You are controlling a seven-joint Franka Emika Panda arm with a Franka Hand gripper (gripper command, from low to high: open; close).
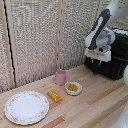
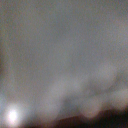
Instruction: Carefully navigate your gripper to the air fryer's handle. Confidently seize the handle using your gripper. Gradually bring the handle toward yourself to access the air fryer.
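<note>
The black air fryer [image 1: 116, 60] stands on the wooden table at the exterior view's right. My gripper [image 1: 98, 64] hangs in front of its left part, fingers pointing down, close against the black front. The handle is hidden behind the gripper and arm. The fingers are too small and dark against the fryer to show whether they are open or shut. The wrist view is a grey blur with one bright spot and shows nothing I can name.
A pink cup [image 1: 60, 77] stands mid-table. A small white bowl with yellow food [image 1: 73, 88], a yellow piece [image 1: 54, 96] and a patterned plate [image 1: 27, 107] lie toward the exterior view's left. A slatted screen stands behind the table.
</note>
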